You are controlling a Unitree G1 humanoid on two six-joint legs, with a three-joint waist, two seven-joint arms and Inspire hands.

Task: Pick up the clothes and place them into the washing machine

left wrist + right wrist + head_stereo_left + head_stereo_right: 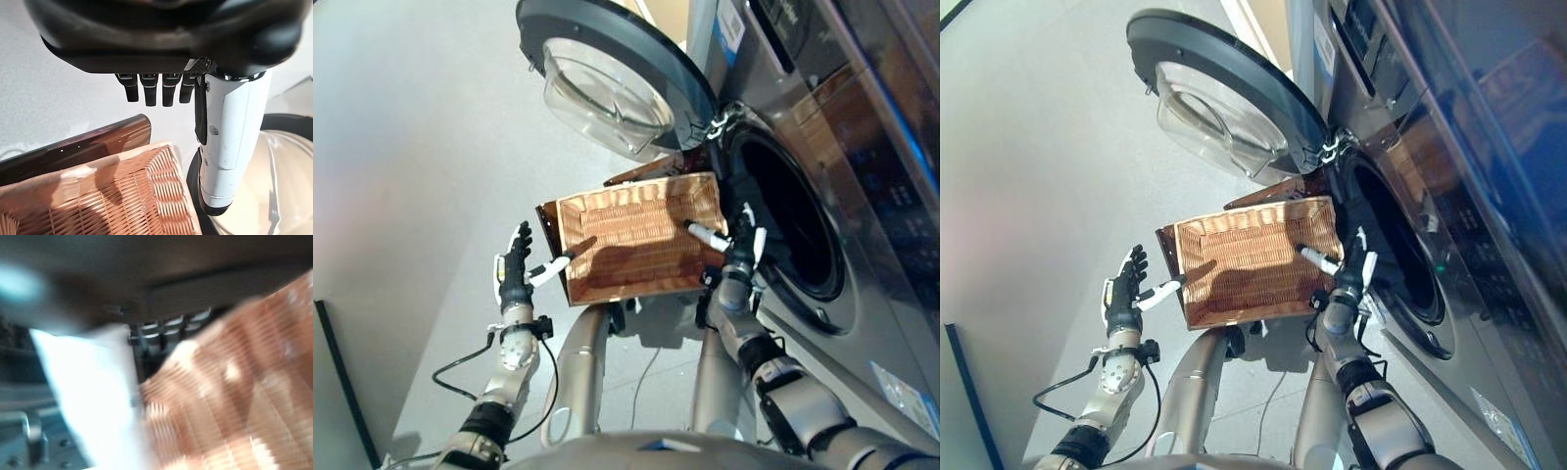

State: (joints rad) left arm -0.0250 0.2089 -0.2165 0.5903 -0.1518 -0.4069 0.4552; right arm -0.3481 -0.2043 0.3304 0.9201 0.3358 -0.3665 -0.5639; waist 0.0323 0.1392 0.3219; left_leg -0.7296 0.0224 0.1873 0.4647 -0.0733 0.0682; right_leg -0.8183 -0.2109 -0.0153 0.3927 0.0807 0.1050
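Observation:
A rectangular wicker basket (636,245) lies in front of me, and no clothes show in it. My left hand (514,274) is open just left of the basket, its white-covered thumb (230,147) pointing toward the rim (122,196). My right hand (741,250) is open at the basket's right edge, beside the washing machine's dark drum opening (793,225). Its white thumb reaches over the wicker (234,396). Neither hand holds anything. I see no cloth inside the dark drum.
The round glass door (607,78) of the grey washing machine (1449,147) stands swung open beyond the basket. A dark wooden stand (78,147) shows under the basket's left side. Grey floor (401,147) spreads to the left.

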